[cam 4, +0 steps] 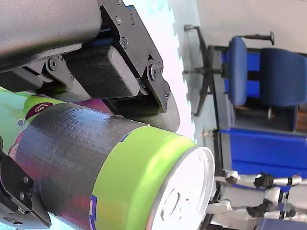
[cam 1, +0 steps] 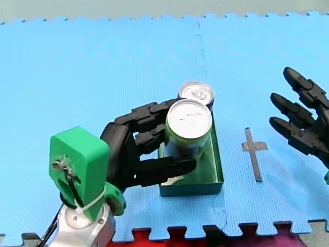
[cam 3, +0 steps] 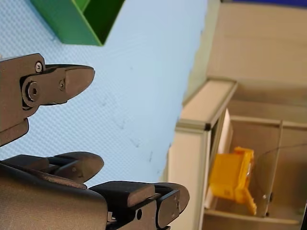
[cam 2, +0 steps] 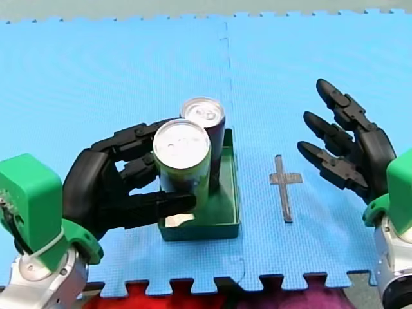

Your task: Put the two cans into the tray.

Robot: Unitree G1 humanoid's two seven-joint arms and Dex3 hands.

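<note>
My left hand (cam 1: 172, 138) is shut on a green can (cam 1: 188, 141) with a silver top, fingers behind it and thumb across its front. The can stands upright over the near part of the green tray (cam 1: 191, 189). I cannot tell whether its base touches the tray floor. The same can (cam 4: 110, 167) shows in the second wrist view between the black fingers (cam 4: 120, 72). A dark purple can (cam 2: 205, 116) stands upright at the tray's far end, just behind the held one. My right hand (cam 2: 324, 131) hangs open to the right of the tray, holding nothing.
The blue foam mat (cam 1: 103, 72) covers the whole surface, with a seam running away from the tray. A grey tape cross (cam 1: 253, 150) lies between the tray and the right hand. The mat's jagged front edge (cam 1: 226, 226) is close below the tray.
</note>
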